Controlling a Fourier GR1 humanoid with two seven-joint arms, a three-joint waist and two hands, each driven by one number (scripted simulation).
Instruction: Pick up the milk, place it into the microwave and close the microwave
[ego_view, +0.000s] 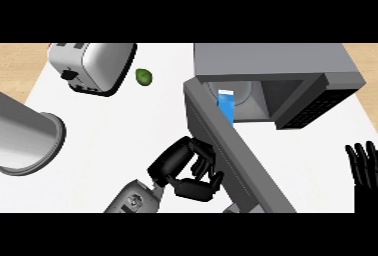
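The milk (226, 106) is a blue and white carton lying on its side inside the microwave (280, 65), near the left side of the cavity. The microwave door (232, 150) is open, swinging out toward the viewer. The left hand (184, 167) is just left of that door, fingers curled against its outer face, holding nothing. The right hand (363, 165) shows below the microwave at the right edge, fingers straight and spread. The counter (111, 130) is white; left of the microwave lie a green lime (144, 76), a toaster (92, 65) and a metal pot (26, 137). Wooden flooring (22, 55) shows beyond the counter.
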